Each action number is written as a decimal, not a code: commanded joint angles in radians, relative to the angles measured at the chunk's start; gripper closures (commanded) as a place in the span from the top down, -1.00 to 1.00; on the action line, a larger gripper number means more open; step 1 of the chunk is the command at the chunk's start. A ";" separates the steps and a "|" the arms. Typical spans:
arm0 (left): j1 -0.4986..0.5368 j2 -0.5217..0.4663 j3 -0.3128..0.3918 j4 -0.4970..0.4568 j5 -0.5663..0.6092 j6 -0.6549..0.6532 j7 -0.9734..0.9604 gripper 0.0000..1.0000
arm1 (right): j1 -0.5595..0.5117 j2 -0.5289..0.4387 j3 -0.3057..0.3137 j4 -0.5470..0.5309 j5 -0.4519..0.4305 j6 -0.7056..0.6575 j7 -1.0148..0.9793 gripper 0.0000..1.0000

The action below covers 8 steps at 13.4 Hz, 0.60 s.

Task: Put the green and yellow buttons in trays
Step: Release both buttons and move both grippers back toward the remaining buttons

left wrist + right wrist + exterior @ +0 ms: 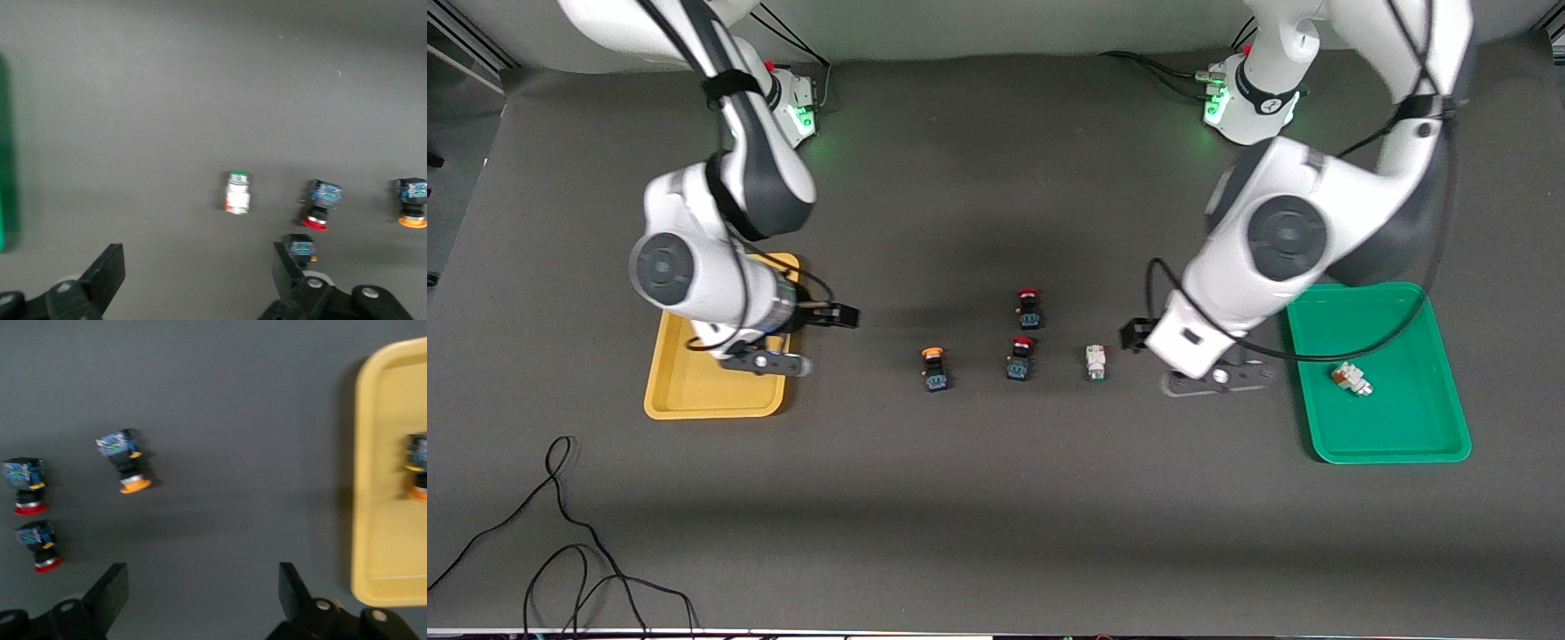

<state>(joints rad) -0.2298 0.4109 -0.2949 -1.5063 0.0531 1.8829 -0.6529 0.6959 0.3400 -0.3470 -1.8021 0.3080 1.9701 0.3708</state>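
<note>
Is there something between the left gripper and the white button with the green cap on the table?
Nothing visible. The left gripper is open over bare table beside the white green-capped button; the red-capped switches lie past it, toward the right arm's end.

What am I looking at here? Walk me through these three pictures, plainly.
Two white robot arms work at a dark table. The big picture looks down from across the table; the other two come from cameras on each arm's wrist.

The left gripper is open and empty, over the table near a whitish green-capped button. The right gripper is open and empty, by the yellow tray, which holds one yellow button.

The green tray holds a whitish button. A yellow button and two red buttons lie between the trays.
</note>
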 commanded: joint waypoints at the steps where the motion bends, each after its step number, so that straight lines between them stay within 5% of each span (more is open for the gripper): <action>1: -0.048 0.058 0.016 0.014 0.059 0.039 -0.076 0.96 | 0.062 0.121 -0.010 0.092 0.032 0.073 0.078 0.99; 8: -0.078 0.212 0.017 -0.133 0.080 0.316 -0.132 0.94 | 0.126 0.362 0.023 0.145 0.129 0.368 0.077 0.99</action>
<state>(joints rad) -0.2841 0.5979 -0.2909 -1.6121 0.1135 2.1279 -0.7283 0.8164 0.6330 -0.3260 -1.7309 0.4077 2.3225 0.4419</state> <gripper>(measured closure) 0.026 0.000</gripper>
